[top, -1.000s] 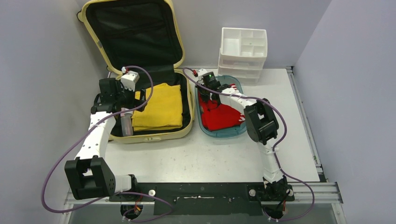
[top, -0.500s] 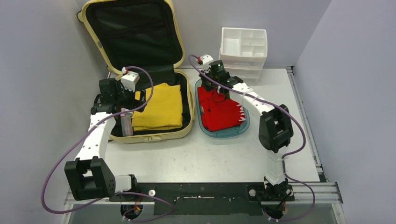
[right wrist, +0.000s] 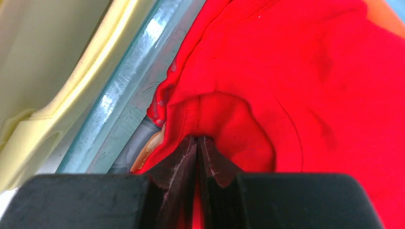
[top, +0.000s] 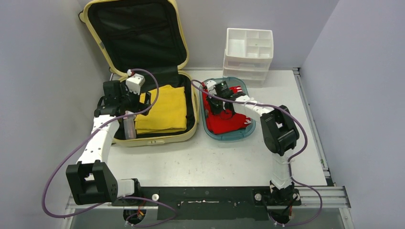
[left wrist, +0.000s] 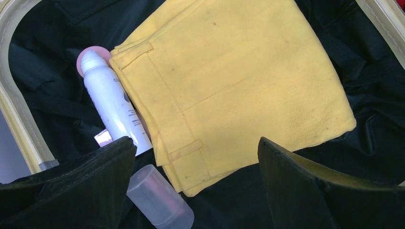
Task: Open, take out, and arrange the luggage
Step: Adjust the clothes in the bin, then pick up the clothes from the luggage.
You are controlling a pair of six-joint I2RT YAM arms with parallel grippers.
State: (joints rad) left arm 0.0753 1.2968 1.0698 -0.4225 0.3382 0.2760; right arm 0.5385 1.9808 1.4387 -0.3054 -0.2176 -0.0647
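The pale-yellow luggage (top: 157,139) lies open at the back left, its lid leaning on the wall. Inside lie a folded yellow cloth (top: 163,109), also in the left wrist view (left wrist: 239,81), a white bottle (left wrist: 112,107) and a clear capped tube (left wrist: 160,196). My left gripper (left wrist: 196,157) is open and empty, hovering over the cloth's near-left corner. My right gripper (right wrist: 197,139) is shut and empty on the red garment (right wrist: 305,86) inside the teal tray (top: 228,136), near the tray's left rim (right wrist: 124,90).
A white drawer organizer (top: 249,55) stands at the back behind the tray. Grey walls close in on the left, back and right. The luggage's yellow side (right wrist: 52,71) lies right beside the tray.
My right gripper moved from the tray's left side to its back end, then came back toward the tray's middle left, over the red garment. The left arm has barely moved.
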